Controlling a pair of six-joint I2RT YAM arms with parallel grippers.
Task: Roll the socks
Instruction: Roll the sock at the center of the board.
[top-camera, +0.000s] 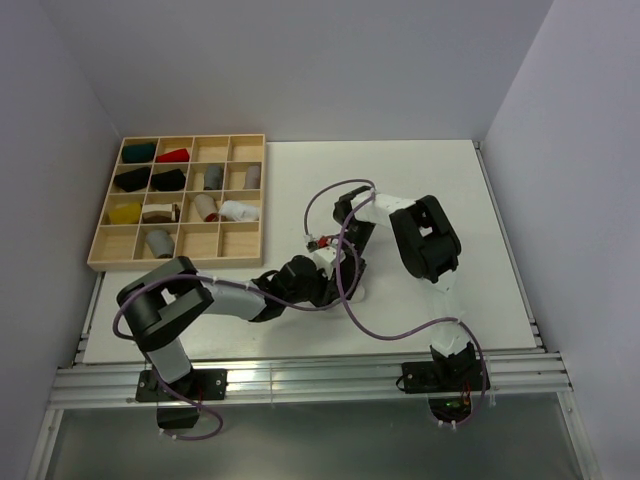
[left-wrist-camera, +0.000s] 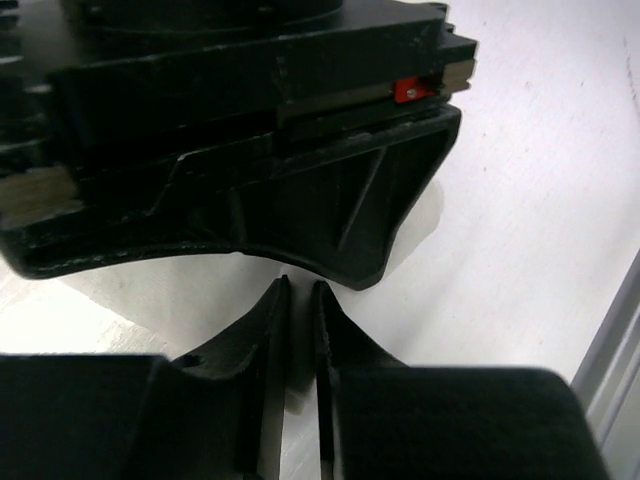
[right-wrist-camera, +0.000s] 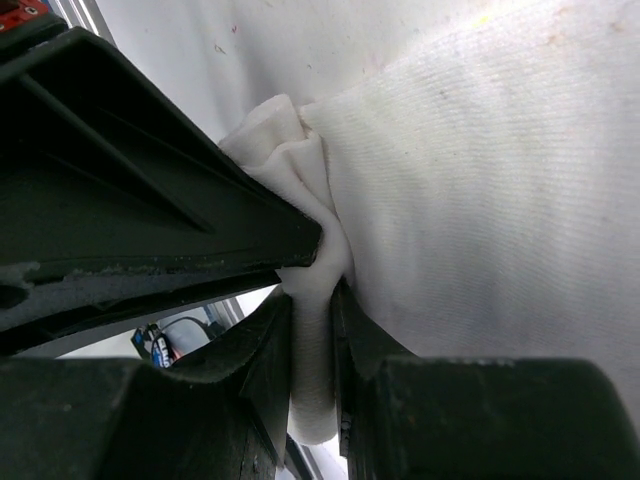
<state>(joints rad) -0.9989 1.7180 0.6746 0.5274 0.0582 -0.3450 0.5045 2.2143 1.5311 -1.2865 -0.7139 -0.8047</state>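
Two black robot arms met over the middle of a white table (top-camera: 450, 200). The right gripper (right-wrist-camera: 313, 300) slanted down. Its two fingers were pinching a bunched fold of a white sock (right-wrist-camera: 480, 180). The cloth filled the narrow space between the fingertips and rose just beyond them in a soft, crumpled ridge. The rest of the sock spread broad and flat to the right of that gripper, its fine knit showing, with a few faint yellowish marks.

A ribbed black finger (right-wrist-camera: 150, 200) of the other arm pressed against the fold from the gripper's left side.

The left gripper (left-wrist-camera: 300, 290) lay low over the table, aimed straight at the right gripper's dark body, which filled the space just ahead of it. Its fingers were drawn almost together, leaving only a thin slit. I could not tell whether any cloth was caught in that slit. A pale patch, probably the sock, showed under the body ahead, and bare table stretched away to the right.

Well away to the left of both grippers, toward the table's back corner, sat a wooden tray (top-camera: 105, 255) divided into square compartments. Several of them held small cloth bundles (top-camera: 125, 213) in green, red, black, yellow, grey and white.
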